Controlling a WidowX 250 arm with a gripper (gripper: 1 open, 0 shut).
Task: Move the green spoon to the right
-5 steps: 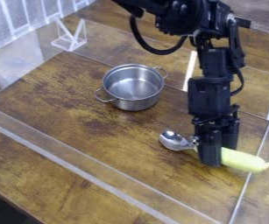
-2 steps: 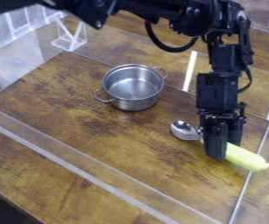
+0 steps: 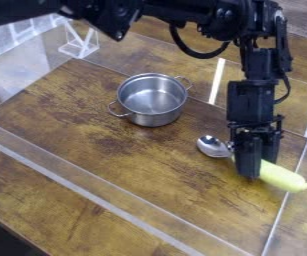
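Observation:
The green spoon lies low over the wooden table at the right, its silver bowl (image 3: pixel 215 147) pointing left and its yellow-green handle (image 3: pixel 285 179) pointing right. My gripper (image 3: pixel 253 163) comes down steeply from above and is shut on the spoon's middle, hiding the neck between bowl and handle. I cannot tell whether the spoon touches the table. The handle's tip sits close to the clear right wall.
A round steel pot (image 3: pixel 152 98) with two handles stands left of the spoon. A low clear plastic wall (image 3: pixel 300 150) borders the table on the right and another runs along the front (image 3: pixel 102 200). A clear stand (image 3: pixel 78 42) is at the back left.
The gripper and the spoon in it have shifted together a little to the right and away from the front edge. The pot has stayed put.

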